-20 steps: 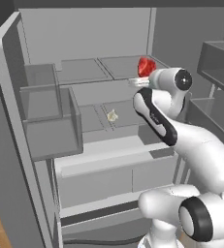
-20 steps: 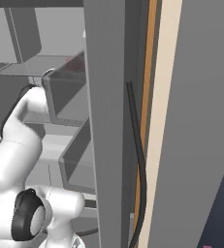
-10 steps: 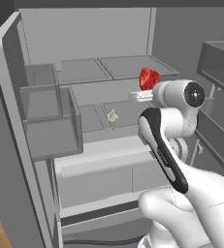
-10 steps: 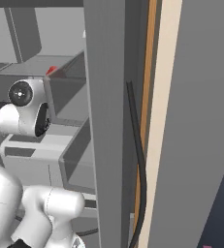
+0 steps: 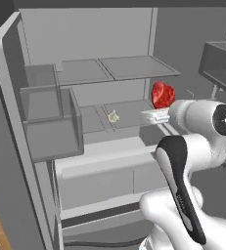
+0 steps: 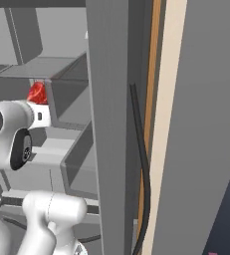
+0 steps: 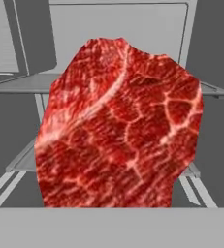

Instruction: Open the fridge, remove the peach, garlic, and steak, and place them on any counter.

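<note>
Since a second ago the arm has swung its wrist further right and the steak (image 5: pixel 162 94) has come away from the back of the fridge (image 5: pixel 16 122), now raised above the right end of the middle shelf rather than held up nearer its rear.

Fridge: both doors open, grey interior exposed. Left door carries two clear bins stacked on its inner face. Upper shelf (image 5: pixel 114 68) bare in two panels; middle shelf (image 5: pixel 100 117) below it; drawers underneath.

Arm: white, elbow bent low at the front of the fridge, wrist horizontal, pointing in toward the shelf's right end.

Steak: bright red, marbled, standing on edge at the tip of the gripper (image 5: pixel 156 113); clear of the shelf surface as far as the left base view shows. In the right base view it shows as a red lump (image 6: pixel 37 92) just above the wrist. In the hand view it stands close up, marbling plain (image 7: pixel 118 126).

Fingers: hidden behind the steak in the hand view; in the left base view they appear to pinch its lower edge, steak upright above them.

Garlic (image 5: pixel 113 116): pale bulb, middle shelf, near its centre, well left of the steak.
</note>
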### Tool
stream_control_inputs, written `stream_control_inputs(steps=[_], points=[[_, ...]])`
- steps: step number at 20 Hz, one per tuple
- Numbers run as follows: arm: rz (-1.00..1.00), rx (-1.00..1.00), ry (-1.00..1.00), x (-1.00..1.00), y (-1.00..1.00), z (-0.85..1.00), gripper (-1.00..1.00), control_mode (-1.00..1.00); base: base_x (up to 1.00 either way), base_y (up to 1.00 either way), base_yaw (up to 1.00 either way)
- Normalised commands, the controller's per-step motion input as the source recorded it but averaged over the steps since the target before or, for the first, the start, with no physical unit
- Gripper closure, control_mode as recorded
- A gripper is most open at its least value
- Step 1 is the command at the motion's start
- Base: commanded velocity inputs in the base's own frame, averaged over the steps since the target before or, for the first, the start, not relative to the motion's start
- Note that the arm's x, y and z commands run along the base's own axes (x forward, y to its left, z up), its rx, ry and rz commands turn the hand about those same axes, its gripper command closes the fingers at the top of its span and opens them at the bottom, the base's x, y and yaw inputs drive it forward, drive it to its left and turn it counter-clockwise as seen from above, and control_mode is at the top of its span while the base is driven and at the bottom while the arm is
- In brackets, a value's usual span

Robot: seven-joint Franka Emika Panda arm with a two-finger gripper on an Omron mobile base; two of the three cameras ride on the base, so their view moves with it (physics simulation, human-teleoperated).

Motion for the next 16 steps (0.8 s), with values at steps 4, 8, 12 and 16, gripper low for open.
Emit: stream_control_inputs(steps=[4,8,12,16], points=[[0.00,0.00,0.00,-0.25,0.01,0.00,1.00,1.00,-0.75,0.02,0.11],[0.00,0.00,0.00,0.00,0.00,0.00,1.00,1.00,-1.00,0.00,0.39],[0.00,0.00,0.00,0.00,0.00,0.00,1.00,1.00,-1.00,0.00,0.40],[0.00,0.00,0.00,0.00,0.00,0.00,1.00,1.00,-1.00,0.00,0.49]])
